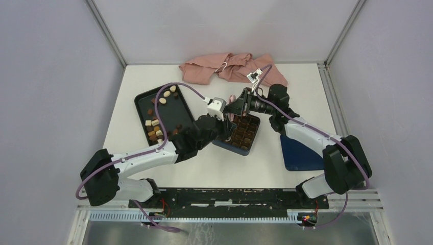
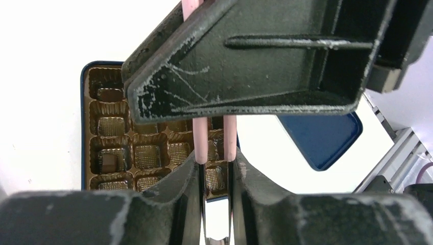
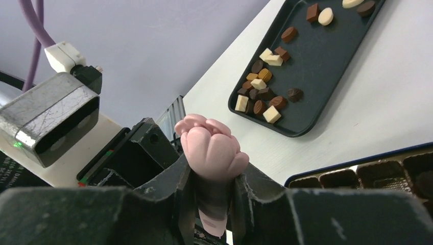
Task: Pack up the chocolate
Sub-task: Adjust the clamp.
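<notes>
The chocolate lies as several small dark, brown and cream pieces on a black tray, also seen in the right wrist view as chocolate. A dark blue box with a brown gridded insert sits mid-table; one cell holds a brown piece. My left gripper is shut on pink tongs above the box. Two pink arms of the tongs run up to my right gripper. The right gripper is shut on the tongs' lumpy pink end. Both grippers meet over the box's far left corner.
A blue lid lies right of the box, under the right arm. A crumpled pink cloth lies along the back edge. The tray stands left of the box. The left arm's wrist camera hangs close to the right gripper.
</notes>
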Tool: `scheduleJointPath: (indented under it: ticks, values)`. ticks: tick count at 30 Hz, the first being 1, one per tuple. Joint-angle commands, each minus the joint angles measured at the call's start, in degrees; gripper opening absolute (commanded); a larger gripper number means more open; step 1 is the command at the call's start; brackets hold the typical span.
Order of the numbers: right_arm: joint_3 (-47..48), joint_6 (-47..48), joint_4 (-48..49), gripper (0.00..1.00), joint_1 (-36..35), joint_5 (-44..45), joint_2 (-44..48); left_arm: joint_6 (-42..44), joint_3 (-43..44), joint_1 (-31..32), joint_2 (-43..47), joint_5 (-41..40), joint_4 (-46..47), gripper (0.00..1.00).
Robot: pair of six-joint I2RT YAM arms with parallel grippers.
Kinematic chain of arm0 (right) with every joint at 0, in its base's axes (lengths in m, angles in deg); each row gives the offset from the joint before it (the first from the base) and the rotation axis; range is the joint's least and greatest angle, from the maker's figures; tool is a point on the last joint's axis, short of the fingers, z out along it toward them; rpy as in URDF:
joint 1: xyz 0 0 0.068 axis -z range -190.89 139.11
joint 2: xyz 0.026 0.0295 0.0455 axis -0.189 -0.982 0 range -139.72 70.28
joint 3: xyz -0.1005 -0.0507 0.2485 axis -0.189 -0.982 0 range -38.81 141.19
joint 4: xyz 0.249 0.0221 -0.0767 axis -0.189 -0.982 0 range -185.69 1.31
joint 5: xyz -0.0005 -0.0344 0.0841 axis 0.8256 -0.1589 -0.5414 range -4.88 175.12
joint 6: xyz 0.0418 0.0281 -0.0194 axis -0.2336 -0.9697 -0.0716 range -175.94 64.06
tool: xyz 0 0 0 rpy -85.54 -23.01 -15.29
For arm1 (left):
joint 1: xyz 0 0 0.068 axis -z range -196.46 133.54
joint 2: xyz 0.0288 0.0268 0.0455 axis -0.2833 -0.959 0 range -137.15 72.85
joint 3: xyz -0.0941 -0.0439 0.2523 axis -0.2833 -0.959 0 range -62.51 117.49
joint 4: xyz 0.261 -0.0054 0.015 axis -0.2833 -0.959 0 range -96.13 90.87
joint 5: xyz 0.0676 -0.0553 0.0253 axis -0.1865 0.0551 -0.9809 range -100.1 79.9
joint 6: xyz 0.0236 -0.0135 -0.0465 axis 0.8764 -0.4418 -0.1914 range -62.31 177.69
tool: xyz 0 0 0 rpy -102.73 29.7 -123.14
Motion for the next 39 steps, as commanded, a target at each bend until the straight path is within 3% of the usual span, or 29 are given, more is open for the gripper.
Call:
scheduleJointPath:
  ticks: [1, 5, 14, 19, 23, 27, 31, 39]
  values:
    - [-1.74, -8.26, 7.33, 0.06, 0.04, 0.08, 0.13, 1.24, -4.54, 0.40, 2.69, -0.97, 9.29, 0.35]
    - [-3.26, -11.62, 9.70, 0.05, 0.09, 0.25, -0.16, 1.73, -8.64, 0.48, 4.88, -1.33, 13.45, 0.50]
    - [-5.71, -17.52, 14.68, 0.04, 0.21, 0.27, -0.47, 4.98, -18.19, 0.79, 12.25, -2.44, 20.82, 0.65]
    - [-6.50, -19.06, 16.08, 0.04, 0.29, 0.54, -0.91, 4.27, -20.25, 0.79, 18.11, -2.74, 19.48, 0.77]
    - [-6.90, -19.59, 16.69, 0.04, 0.47, 0.78, -1.10, 1.10, -21.56, 0.87, 23.18, -8.60, 16.46, 0.99]
    - [-7.08, -19.62, 16.72, 0.04, 0.83, 0.97, -1.10, -0.68, -24.64, 0.75, 31.06, -13.30, 15.73, 1.00]
    - [-7.34, -19.80, 16.41, 0.04, 0.92, 1.41, -1.18, 1.04, -25.26, 0.75, 36.60, -11.60, 15.40, 1.00]
    - [-8.49, -20.72, 16.10, 0.05, 0.98, 2.71, -1.19, -2.94, -21.03, 0.90, 25.48, -6.03, 14.72, 1.00]
